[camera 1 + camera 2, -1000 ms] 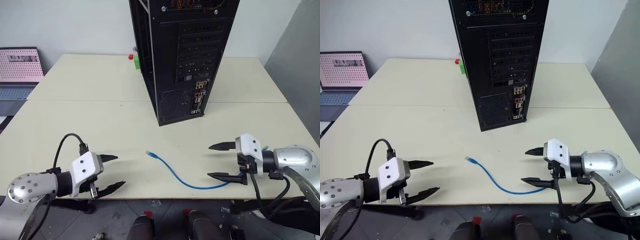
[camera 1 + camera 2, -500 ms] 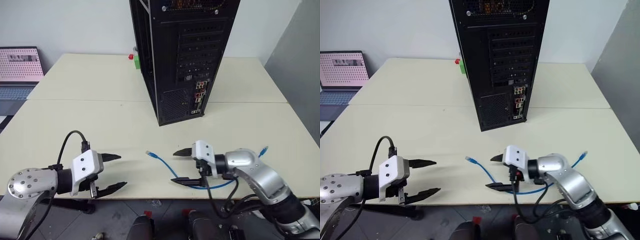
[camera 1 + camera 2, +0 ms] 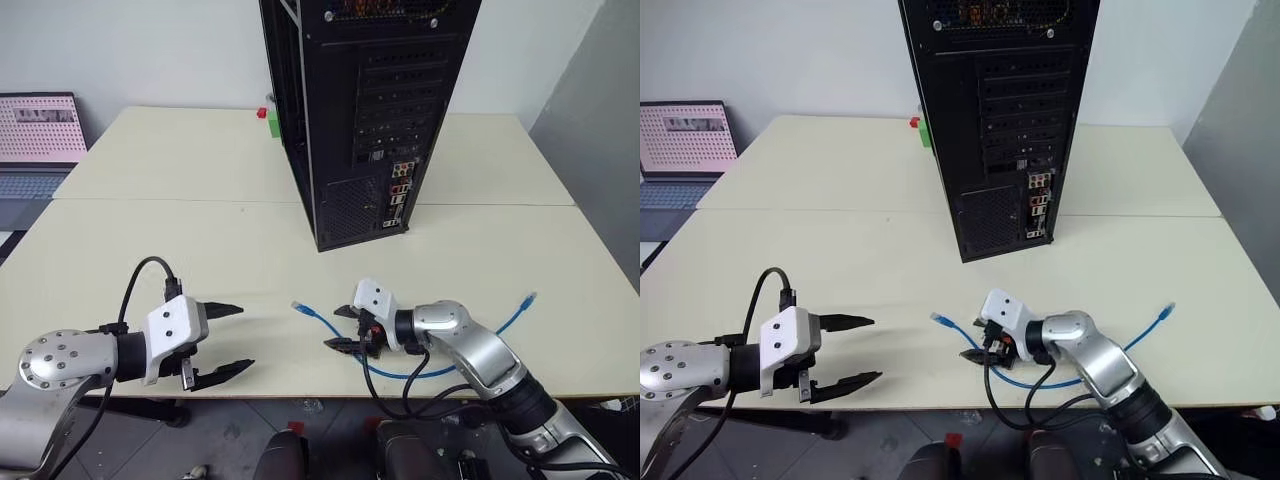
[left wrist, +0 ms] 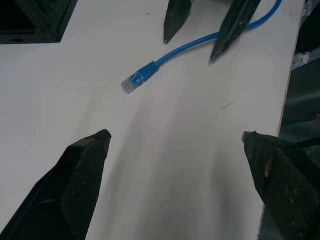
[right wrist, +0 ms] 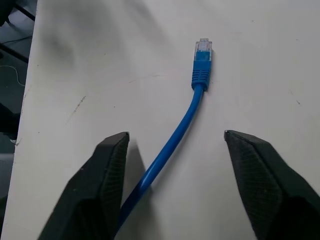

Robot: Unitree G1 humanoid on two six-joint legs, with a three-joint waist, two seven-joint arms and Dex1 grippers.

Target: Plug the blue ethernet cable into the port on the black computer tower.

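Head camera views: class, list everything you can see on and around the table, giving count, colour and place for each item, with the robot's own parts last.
Table: one, cream, spanning the scene.
Computer tower: one, black, upright at the table's far middle, rear panel facing the robot.
Rear-panel connectors: one cluster, mixed colours, low on the tower's back.
Ethernet cable: one, blue, curving along the near edge; one plug lies ahead of the right claw, the other to the right.
Small blocks: red and green, left of the tower.
Laptop: one, pink screen, far left.
Left claw: black fingers, open, near left.
Right claw: black fingers, straddling the cable, apart.
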